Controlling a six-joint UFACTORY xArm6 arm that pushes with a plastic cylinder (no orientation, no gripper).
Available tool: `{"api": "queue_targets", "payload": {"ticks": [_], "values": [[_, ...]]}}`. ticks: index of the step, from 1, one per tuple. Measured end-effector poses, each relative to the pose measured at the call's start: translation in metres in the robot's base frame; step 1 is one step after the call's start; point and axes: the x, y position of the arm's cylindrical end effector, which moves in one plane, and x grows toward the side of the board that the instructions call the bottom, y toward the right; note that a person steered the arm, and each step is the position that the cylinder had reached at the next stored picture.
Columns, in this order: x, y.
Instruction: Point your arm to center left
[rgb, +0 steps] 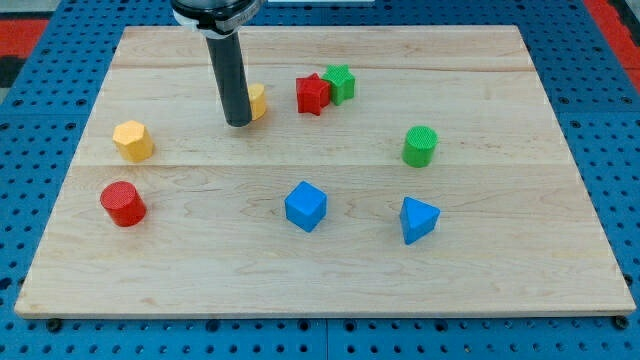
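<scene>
My tip (238, 123) rests on the wooden board (320, 280) in its upper left part. The dark rod comes down from the view's top. A yellow block (256, 101) sits just right of the rod, partly hidden by it. A yellow hexagonal block (132, 140) lies left of the tip. A red cylinder (123, 203) lies below that, near the board's left side.
A red star block (312, 94) touches a green star block (340, 83) at upper centre. A green cylinder (420, 146) stands at the right. A blue cube (305, 206) and a blue triangular block (418, 220) lie lower down. Blue pegboard surrounds the board.
</scene>
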Motion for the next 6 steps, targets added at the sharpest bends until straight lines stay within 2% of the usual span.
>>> {"api": "queue_targets", "payload": {"ticks": [2, 6], "values": [[0.078, -0.038], [0.082, -0.093]]}}
